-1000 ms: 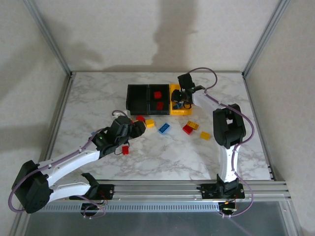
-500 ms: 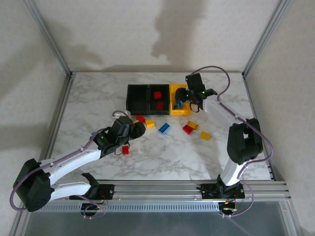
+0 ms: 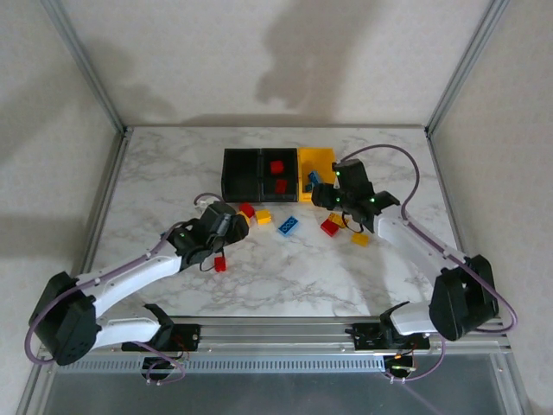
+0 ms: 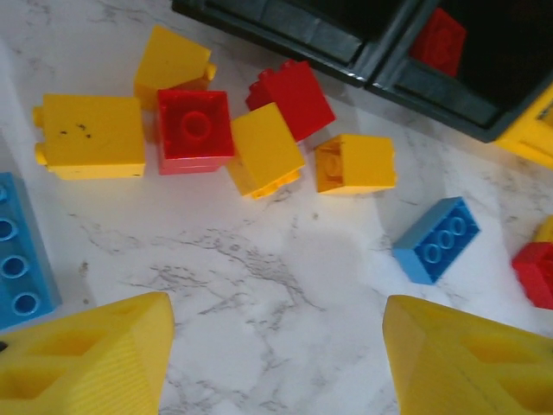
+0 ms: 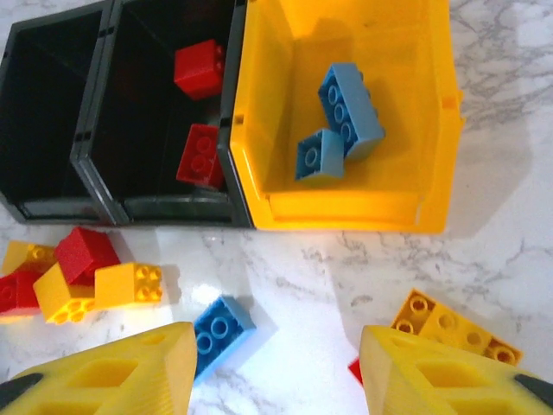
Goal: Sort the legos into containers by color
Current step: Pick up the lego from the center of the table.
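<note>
The containers stand in a row: an empty black bin [image 5: 43, 121], a black bin [image 5: 147, 112] with two red legos [image 5: 199, 69], and a yellow bin [image 5: 346, 203] with two blue legos [image 5: 350, 108]. In front of them, loose legos lie on the table: a blue one [image 5: 220, 333], yellow and red ones [image 4: 263, 149] in a cluster, and yellow ones [image 5: 454, 328] to the right. My right gripper [image 5: 276, 372] hangs open over the table just in front of the yellow bin, holding nothing. My left gripper [image 4: 276, 346] is open above bare marble, near the cluster [image 3: 255, 213].
A red brick [image 3: 219, 264] lies alone beside the left arm. A red [image 3: 329, 227] and two yellow bricks [image 3: 359, 239] sit under the right arm. A long blue brick [image 4: 22, 251] lies at the left edge of the left wrist view. Metal frame posts border the table [image 3: 173, 164].
My right gripper has drawn back from over the yellow bin toward the near side and opened wider. The left gripper has crept down and slightly away from the brick cluster and opened a little.
</note>
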Motion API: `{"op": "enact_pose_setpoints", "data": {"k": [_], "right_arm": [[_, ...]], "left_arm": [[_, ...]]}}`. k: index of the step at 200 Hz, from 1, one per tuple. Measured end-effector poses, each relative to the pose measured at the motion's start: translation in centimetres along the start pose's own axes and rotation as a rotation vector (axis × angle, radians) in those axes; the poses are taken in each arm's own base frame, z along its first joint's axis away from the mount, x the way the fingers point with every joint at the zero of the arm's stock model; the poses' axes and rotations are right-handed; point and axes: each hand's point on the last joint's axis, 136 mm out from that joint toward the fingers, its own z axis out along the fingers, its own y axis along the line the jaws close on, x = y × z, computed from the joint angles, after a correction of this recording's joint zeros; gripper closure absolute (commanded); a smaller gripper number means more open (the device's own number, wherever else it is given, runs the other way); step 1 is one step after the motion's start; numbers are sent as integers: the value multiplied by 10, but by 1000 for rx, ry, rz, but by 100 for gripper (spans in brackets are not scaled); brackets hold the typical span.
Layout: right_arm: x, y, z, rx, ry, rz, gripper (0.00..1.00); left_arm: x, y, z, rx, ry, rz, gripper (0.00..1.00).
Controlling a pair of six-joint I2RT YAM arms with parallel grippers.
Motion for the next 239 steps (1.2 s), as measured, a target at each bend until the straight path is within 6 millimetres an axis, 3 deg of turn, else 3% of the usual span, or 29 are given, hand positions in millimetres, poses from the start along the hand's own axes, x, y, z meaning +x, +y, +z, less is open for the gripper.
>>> {"op": "enact_pose_setpoints", "data": {"k": [55,90,119,150,239], "right_arm": [[33,-7,-18,-15,8,36,47],[48,-15,-18,-4,28,64,47],[47,-15,-23,-10,13,79,47],[39,-12,-33,-26,-25,83,47],[40,-17,-40,-2,-33,90,47]], "left_arm": [[-16,23,30,-152,-2,4,37],[-33,17,50,-194,-2,28,39],[-39,12,70,-232,11,56,41],[-39,20,85,-284,24,74,46],[-33,37,100,-346,56,94,61]]}}
